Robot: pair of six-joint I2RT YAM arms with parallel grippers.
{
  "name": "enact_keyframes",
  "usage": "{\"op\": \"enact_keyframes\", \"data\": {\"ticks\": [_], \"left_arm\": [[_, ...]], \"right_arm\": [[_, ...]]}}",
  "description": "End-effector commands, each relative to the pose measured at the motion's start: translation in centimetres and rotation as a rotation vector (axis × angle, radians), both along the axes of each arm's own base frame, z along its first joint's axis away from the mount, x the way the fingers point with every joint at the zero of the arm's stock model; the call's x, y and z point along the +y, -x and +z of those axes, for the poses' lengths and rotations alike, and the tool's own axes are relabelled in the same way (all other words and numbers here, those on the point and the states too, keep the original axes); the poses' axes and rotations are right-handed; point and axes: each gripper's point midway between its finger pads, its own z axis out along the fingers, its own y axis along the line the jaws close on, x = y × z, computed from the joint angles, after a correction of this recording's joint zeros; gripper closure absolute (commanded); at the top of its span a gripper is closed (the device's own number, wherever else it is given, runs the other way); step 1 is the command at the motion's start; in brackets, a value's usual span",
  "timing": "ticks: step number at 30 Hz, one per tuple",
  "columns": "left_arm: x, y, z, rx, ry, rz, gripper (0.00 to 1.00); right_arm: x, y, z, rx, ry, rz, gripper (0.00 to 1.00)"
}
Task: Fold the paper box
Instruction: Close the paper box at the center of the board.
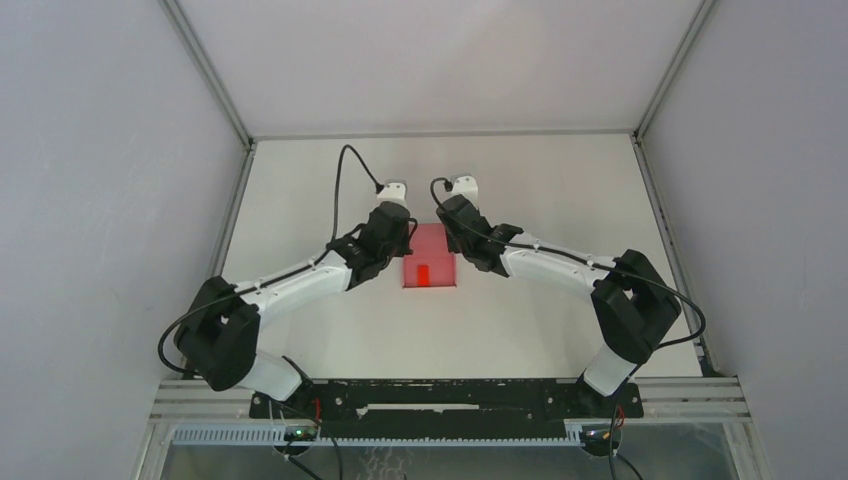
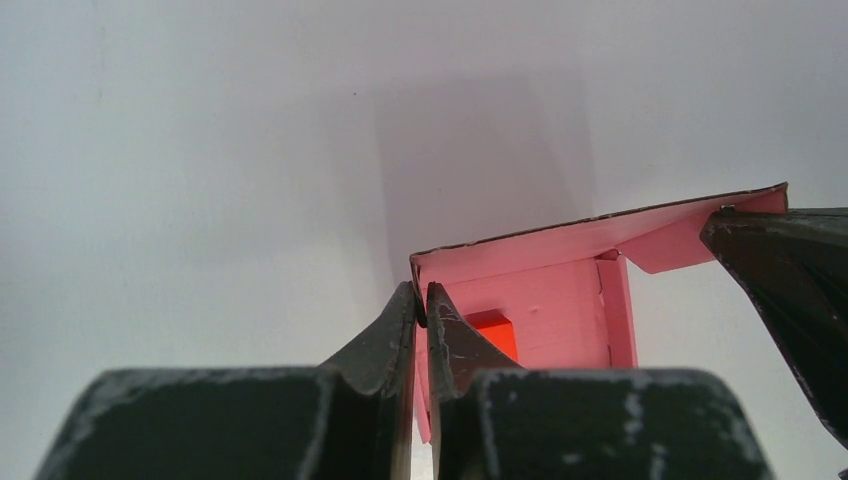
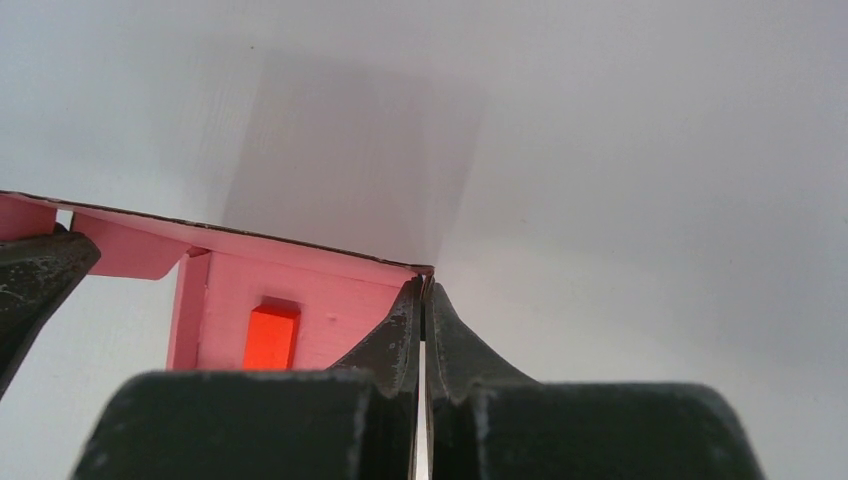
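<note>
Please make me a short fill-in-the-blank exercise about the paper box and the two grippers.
1. The paper box is ___ in colour.
2. The left gripper is ___ on one wall of it.
3. The right gripper grips the ___ wall.
4. The red block lies ___ the box.
Missing words: pink, shut, opposite, inside.

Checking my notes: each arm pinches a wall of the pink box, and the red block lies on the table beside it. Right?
No: the red block lies inside the box, on its floor, per the right wrist view. Rest holds.
</note>
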Motion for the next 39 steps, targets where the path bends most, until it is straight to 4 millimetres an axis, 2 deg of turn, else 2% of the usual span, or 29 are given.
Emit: {"op": "enact_keyframes", "data": {"ticks": [1, 8, 39], "left_arm": [[-2.7, -0.1, 1.0, -0.04, 0.112, -0.025, 0.9], [-2.6, 0.5, 0.0, -0.021, 0.11, -0.015, 0.9], [-3.1, 1.8, 0.9, -0.111, 0.129, 0.103, 0.9]], "right_arm": [[2.9, -0.7, 2.4, -0.032, -0.159, -0.001, 0.98], [2.9, -0.9, 3.0, -0.056, -0.168, -0.019, 0.99], [4.0, 1.2, 1.9, -0.039, -0.166, -0.09, 1.0]]}}
